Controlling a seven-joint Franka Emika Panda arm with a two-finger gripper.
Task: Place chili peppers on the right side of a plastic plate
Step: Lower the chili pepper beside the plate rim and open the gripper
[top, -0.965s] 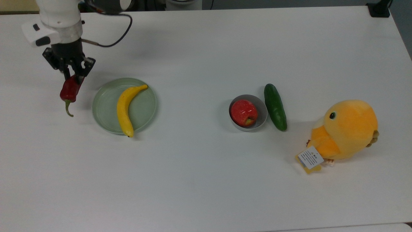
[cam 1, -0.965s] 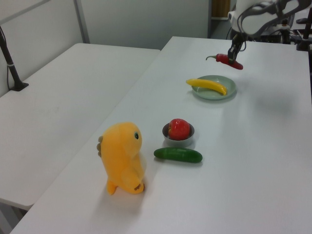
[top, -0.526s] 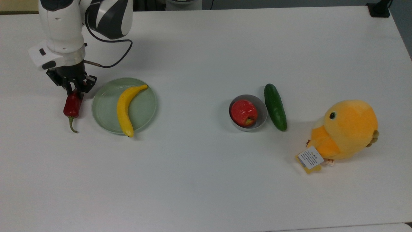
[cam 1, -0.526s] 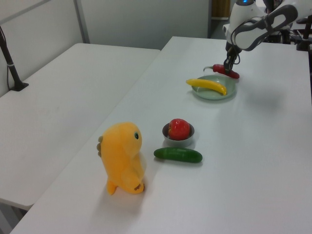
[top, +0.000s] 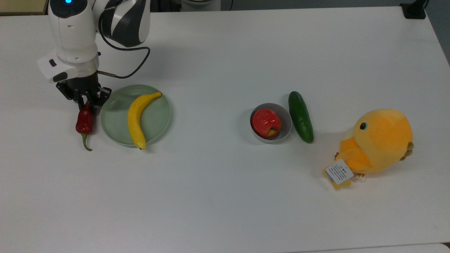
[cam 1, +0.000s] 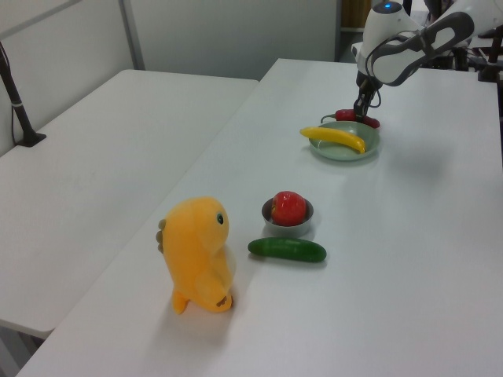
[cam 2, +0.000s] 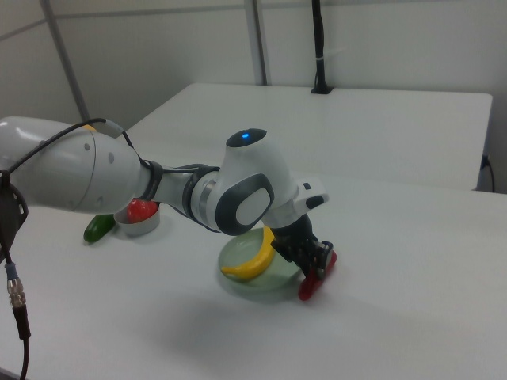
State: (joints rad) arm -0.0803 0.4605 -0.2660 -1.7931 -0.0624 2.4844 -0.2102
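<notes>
The broad white surface (top: pixel 225 196) is smooth and matte, with a second similar one beside it in the left view. On it, the white Franka arm (top: pixel 75 31), rounded and glossy with dark joint bands and a thin black cable looping off its wrist, reaches down at the top view's left.

The plush toy (top: pixel 378 142) is a soft, fuzzy, orange-yellow bird shape with a round head and a white paper tag at its base; it stands at the top view's right, well apart from the arm.

The plastic plate (top: pixel 116 123) is pale green, round and shallow with a raised rim. A smooth, curved yellow banana (top: pixel 135 119) lies across it, its lower tip reaching over the rim.

The dark green cucumber (top: pixel 300 116), a glossy blunt-ended cylinder, lies just beside the small grey round bowl (top: pixel 285 121), which holds a shiny red apple (top: pixel 266 123).

The black pincer (top: pixel 86 102) is clenched on the upper end of the chili pepper (top: pixel 84 122). This pepper is dark red, glossy and wrinkled, tapering to a thin curved green stem. It lies low at the surface just beside the plate's rim, on the top view's left, outside the plate; in the right view it is at the plate's right edge.
</notes>
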